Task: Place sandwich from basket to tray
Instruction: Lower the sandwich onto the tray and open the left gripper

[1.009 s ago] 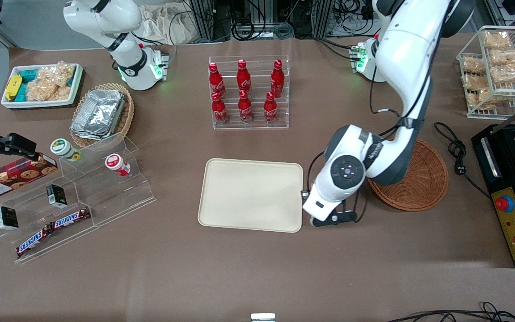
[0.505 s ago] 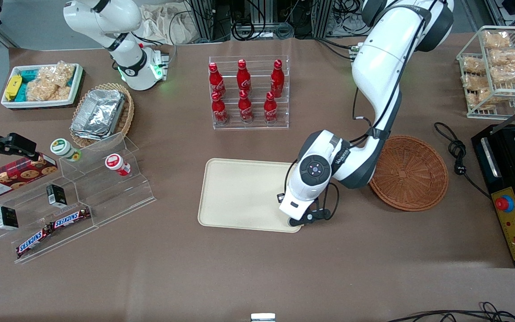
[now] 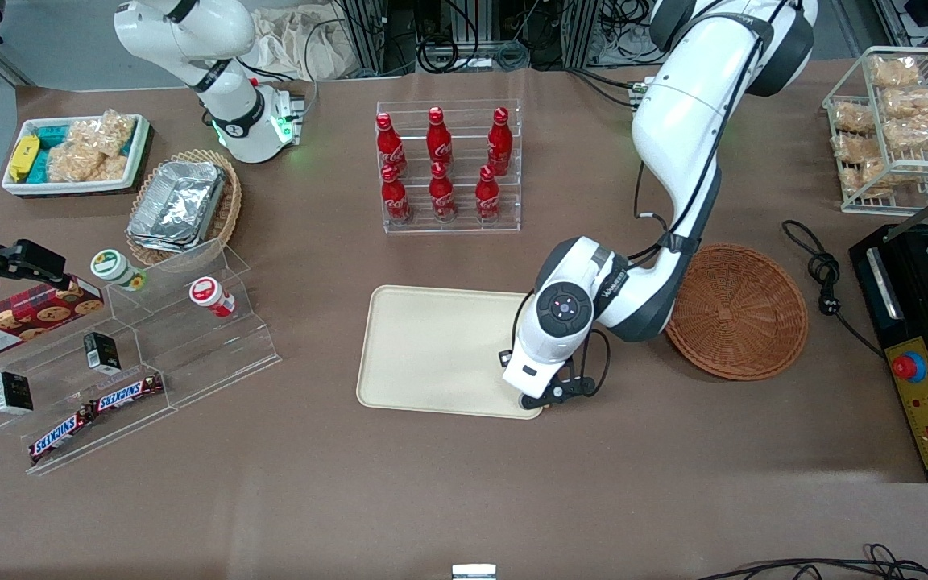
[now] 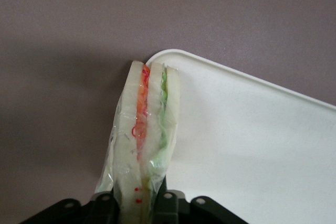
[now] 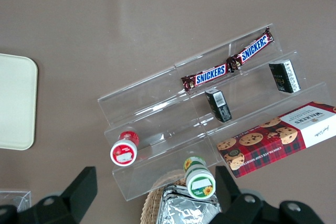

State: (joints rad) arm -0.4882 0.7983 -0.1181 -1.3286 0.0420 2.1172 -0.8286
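Note:
The sandwich (image 4: 148, 129), a wrapped wedge with orange and green filling, stands on edge between my gripper's fingers. My gripper (image 4: 140, 203) is shut on its lower part. It hangs over a rounded corner of the cream tray (image 4: 252, 140), partly over the brown table. From the front, the arm's wrist covers my gripper (image 3: 543, 395) and the sandwich, above the tray (image 3: 440, 346) corner nearest the camera at the working arm's end. The reddish-brown basket (image 3: 742, 310) beside the tray holds nothing.
A rack of red bottles (image 3: 448, 165) stands farther from the camera than the tray. Acrylic display steps (image 3: 150, 354) with snacks lie toward the parked arm's end. A black appliance (image 3: 923, 346), a cord (image 3: 822, 278) and a wire snack rack (image 3: 895, 121) are near the basket.
Over the second the arm swung from between basket and tray to the tray's corner, uncovering the basket. In the last half second it has barely shifted.

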